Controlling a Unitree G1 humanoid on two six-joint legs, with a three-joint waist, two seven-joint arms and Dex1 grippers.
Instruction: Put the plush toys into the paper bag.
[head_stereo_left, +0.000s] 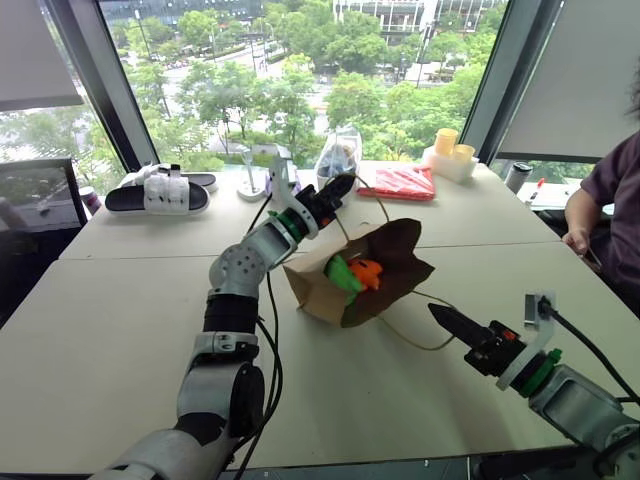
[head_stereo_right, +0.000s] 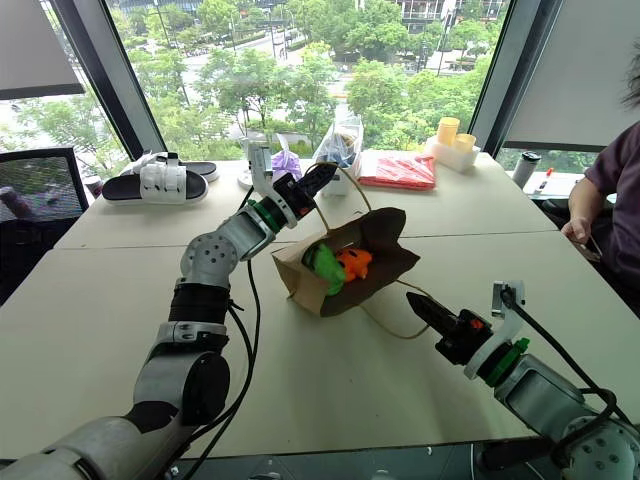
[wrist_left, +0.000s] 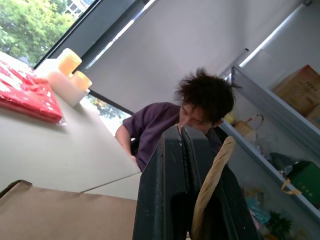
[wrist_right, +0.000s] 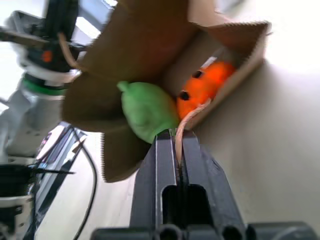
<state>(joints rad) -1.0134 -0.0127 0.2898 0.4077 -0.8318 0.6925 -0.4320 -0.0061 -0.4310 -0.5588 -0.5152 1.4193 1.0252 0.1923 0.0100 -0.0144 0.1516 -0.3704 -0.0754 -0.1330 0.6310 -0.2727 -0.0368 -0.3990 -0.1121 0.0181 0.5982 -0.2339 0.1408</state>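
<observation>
My left gripper (head_stereo_left: 338, 187) pinches one twisted tan handle of the brown paper bag (head_stereo_left: 395, 262); right gripper (head_stereo_left: 441, 317) clenched on the other. Green plush (head_stereo_left: 341, 273) and orange plush (head_stereo_left: 366, 272) sit at the mouth, so I'd lift gently to tip them deeper.

Both plush toys (head_stereo_left: 352, 273) lie inside the paper bag (head_stereo_left: 400, 262) on the table (head_stereo_left: 120, 320), sandals (head_stereo_left: 160, 190) far left behind.

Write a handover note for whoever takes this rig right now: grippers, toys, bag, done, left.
Left gripper: shut on one handle, the paper bag tipped on its side.
Right gripper: shut on the other handle, low over the table.
Green plush toy and orange plush toy: both in the bag's mouth, the green one nearer the opening.
Done: both toys in.
Left: probably settle the green one deeper and release the handles.
</observation>
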